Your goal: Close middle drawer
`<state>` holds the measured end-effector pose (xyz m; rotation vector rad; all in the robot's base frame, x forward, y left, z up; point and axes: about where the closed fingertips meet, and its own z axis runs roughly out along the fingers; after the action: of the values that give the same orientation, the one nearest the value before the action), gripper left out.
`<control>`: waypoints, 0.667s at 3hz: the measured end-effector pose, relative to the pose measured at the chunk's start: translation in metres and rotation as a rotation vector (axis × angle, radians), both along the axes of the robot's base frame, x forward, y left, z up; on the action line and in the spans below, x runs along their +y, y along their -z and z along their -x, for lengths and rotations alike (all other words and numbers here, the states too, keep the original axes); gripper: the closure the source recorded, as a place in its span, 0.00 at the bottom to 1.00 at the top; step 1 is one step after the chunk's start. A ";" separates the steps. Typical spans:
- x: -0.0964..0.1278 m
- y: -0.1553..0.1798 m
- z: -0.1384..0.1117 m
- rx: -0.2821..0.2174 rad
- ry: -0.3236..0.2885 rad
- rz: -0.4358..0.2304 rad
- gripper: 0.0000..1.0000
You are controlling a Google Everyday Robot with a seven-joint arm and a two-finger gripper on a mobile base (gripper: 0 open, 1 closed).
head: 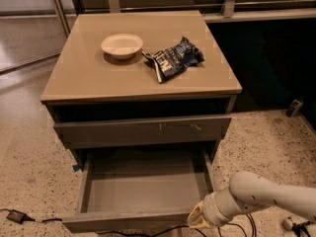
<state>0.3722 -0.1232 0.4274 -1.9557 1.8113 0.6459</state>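
The middle drawer (123, 221) is pulled far out of the grey cabinet, near the bottom of the camera view. It is wide and shallow, with a plain front and an empty grey inside (143, 191). My gripper (196, 216) is at the end of my white arm (261, 196), low on the right. It is right at the right end of the drawer's front panel; I cannot tell whether it touches it.
Above the open drawer is a shut grey drawer front with pale scratches (143, 131). On the tan cabinet top (89, 78) are a cream bowl (122, 45) and a dark chip bag (174, 59). A black cable (15, 216) lies on the speckled floor, left.
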 end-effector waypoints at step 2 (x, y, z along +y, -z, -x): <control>0.000 0.000 0.000 0.000 0.000 0.000 0.38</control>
<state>0.3722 -0.1232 0.4273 -1.9557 1.8113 0.6459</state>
